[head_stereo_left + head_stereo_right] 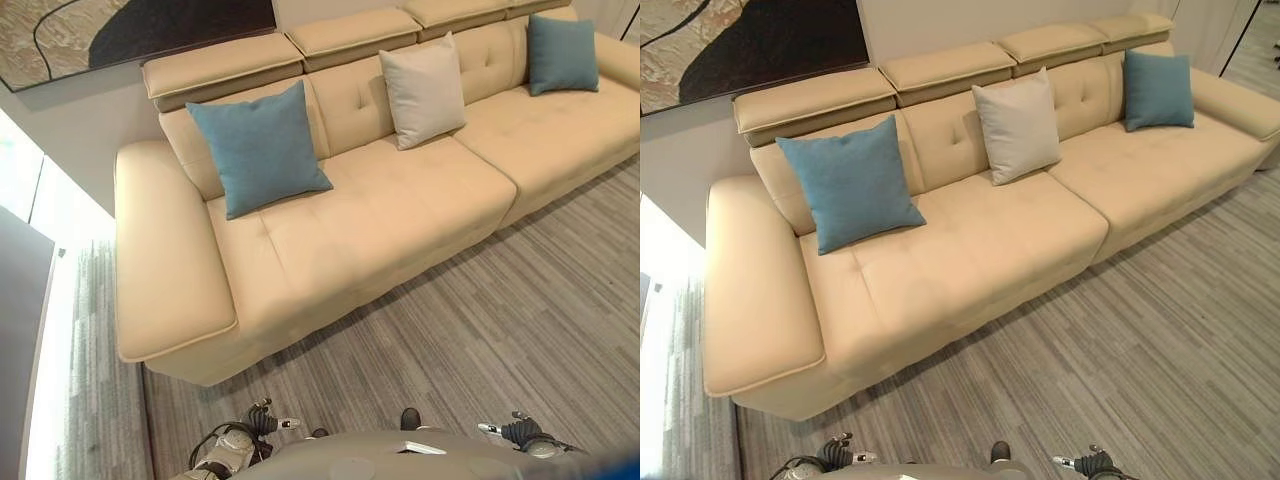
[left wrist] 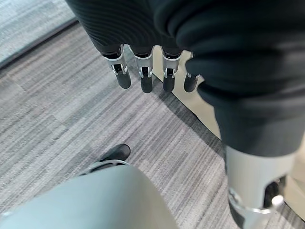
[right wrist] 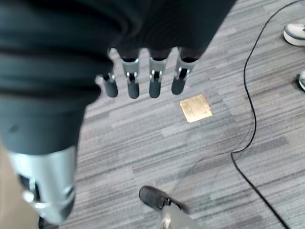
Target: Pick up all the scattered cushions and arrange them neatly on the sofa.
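A long cream sofa stands along the wall. Three cushions lean upright against its backrest. A blue cushion sits at the left end, a pale beige cushion in the middle, and a second blue cushion near the right end. My left hand hangs over the carpet with straight fingers and holds nothing. My right hand hangs the same way over the carpet, open and empty. Both hands are low and well short of the sofa.
Grey striped carpet runs in front of the sofa. A brass floor plate lies below my right hand, and a person's white shoe is nearby. A dark artwork hangs above the sofa's left end.
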You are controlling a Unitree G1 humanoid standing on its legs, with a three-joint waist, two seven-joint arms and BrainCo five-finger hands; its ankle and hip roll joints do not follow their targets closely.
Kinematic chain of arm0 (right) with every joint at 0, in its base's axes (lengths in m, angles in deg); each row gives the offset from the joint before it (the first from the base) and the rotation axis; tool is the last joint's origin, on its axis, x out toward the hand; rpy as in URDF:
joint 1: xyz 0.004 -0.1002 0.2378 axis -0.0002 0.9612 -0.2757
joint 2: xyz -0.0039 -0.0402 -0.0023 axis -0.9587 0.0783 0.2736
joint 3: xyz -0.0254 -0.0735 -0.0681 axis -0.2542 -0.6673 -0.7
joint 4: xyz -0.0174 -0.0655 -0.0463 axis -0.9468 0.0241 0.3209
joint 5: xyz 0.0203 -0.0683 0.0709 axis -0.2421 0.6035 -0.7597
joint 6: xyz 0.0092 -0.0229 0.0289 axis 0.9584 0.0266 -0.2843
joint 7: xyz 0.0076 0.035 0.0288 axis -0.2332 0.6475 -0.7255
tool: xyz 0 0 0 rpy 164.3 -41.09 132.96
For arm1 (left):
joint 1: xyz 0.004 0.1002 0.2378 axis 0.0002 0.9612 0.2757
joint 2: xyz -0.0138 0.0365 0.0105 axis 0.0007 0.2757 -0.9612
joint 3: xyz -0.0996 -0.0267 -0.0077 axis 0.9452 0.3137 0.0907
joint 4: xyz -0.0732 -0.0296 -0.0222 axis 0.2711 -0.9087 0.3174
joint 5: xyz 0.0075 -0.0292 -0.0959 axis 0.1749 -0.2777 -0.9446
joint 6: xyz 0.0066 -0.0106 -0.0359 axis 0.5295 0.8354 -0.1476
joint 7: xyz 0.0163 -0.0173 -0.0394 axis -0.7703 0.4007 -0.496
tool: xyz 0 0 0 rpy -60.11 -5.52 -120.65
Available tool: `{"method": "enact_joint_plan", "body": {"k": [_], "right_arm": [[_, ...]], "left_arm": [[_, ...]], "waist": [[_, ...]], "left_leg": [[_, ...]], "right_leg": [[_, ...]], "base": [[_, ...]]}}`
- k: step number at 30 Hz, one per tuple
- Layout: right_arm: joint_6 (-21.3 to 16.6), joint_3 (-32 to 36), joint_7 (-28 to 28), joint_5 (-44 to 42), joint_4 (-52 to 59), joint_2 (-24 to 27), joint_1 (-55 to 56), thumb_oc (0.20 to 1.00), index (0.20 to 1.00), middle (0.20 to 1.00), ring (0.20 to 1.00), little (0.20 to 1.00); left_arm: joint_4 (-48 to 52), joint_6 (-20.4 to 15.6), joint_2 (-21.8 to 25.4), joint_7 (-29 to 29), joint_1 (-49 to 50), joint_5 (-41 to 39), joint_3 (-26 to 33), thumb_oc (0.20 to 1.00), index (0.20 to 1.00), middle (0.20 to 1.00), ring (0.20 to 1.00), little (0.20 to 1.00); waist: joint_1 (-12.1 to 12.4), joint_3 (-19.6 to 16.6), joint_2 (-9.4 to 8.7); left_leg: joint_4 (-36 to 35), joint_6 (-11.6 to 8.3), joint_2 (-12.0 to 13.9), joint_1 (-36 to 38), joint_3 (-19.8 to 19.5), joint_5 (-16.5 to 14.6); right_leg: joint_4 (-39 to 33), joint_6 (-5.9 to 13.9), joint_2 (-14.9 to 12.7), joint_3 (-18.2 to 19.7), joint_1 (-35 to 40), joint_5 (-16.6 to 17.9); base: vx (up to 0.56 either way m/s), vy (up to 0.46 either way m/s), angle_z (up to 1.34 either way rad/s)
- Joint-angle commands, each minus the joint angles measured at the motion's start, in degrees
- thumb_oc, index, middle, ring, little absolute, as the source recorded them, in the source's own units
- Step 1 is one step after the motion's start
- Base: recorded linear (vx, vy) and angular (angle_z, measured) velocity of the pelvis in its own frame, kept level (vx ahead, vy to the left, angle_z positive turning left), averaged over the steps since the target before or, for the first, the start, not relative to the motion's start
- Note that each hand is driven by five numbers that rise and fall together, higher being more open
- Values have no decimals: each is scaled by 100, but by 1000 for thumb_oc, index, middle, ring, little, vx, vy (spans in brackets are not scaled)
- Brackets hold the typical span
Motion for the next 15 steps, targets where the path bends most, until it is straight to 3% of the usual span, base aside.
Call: {"method": "enact_joint_plan", "body": {"k": [1,4,6,9,10,11,13,15], "right_arm": [[-90,-163,-36,-97,-242,2,-263,1000,1000,1000,1000,1000],[-63,-196,-40,-34,-212,-11,-276,1000,1000,1000,1000,1000],[-35,-268,-44,20,-165,-12,-418,1000,1000,1000,1000,1000],[-66,-351,-54,-3,-154,-4,-514,1000,1000,1000,1000,1000],[-66,-351,-54,-3,-154,-4,-514,1000,1000,1000,1000,1000],[-93,-352,-48,-30,-156,-8,-491,1000,1000,1000,1000,1000],[-110,-345,-34,-23,-172,-26,-470,1000,1000,1000,1000,1000],[-117,-357,-40,-3,-184,-25,-445,1000,1000,1000,1000,1000]], "left_arm": [[-385,-44,57,-3,-377,200,169,1000,1000,1000,1000,1000],[-395,-42,69,-21,-353,178,205,1000,1000,1000,1000,1000],[-384,-56,155,-52,-402,82,256,1000,1000,1000,1000,1000],[-306,-41,250,-65,-494,-11,260,1000,1000,1000,1000,1000],[-306,-41,250,-65,-494,-11,260,1000,1000,1000,1000,1000],[-306,-26,288,-53,-496,-42,292,1000,1000,1000,1000,1000],[-302,-33,320,-51,-487,-50,298,1000,1000,1000,1000,1000],[-316,-40,300,-30,-462,-104,346,1000,1000,1000,1000,1000]], "waist": [[29,158,-212],[59,208,-222],[71,450,-232],[176,553,-168],[176,553,-168],[251,485,-118],[347,451,-190],[418,333,-331]], "left_leg": [[34,-141,-272,21,-557,-337],[34,-101,-314,-23,-616,-313],[71,-32,-380,-242,-707,-189],[237,46,-313,-568,-686,-50],[237,46,-313,-568,-686,-50],[266,59,-246,-696,-677,12],[308,29,-277,-741,-712,18],[360,-58,-271,-789,-733,65]], "right_leg": [[31,524,-149,145,-83,-173],[31,546,-172,199,-185,-68],[556,593,-206,327,-683,24],[1401,425,-88,209,-722,-532],[1401,425,-88,209,-722,-532],[1908,333,-38,146,-637,-797],[1699,328,-22,204,-347,-865],[980,314,67,245,52,-826]], "base": [[-49,45,2],[-109,55,2],[-266,50,-10],[-224,9,-10],[-120,-33,2],[-82,-55,8],[-56,-136,3],[-24,-255,-1]]}}
